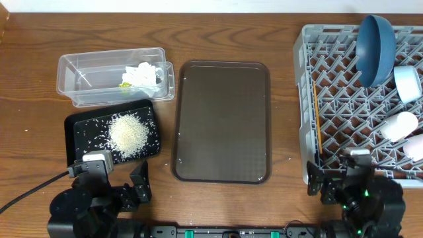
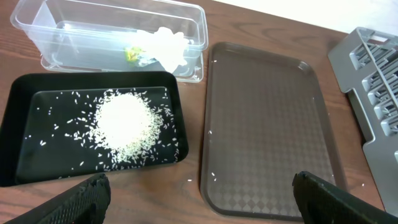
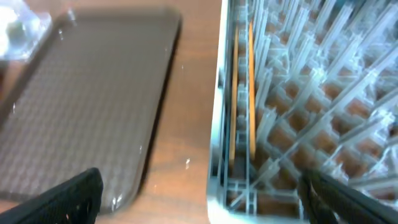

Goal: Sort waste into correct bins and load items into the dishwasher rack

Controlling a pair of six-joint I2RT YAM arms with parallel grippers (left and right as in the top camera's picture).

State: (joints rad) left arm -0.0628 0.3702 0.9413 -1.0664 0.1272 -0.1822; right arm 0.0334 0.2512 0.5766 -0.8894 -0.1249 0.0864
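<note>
Brown wood-grain surface (image 1: 39,86) under even light; a pale strip (image 1: 198,4) runs along its far edge.

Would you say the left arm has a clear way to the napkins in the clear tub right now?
Probably yes. The left gripper is open and empty, the clear tub has no lid, and the napkins lie uncovered; only the low black tray of rice sits between.
</note>
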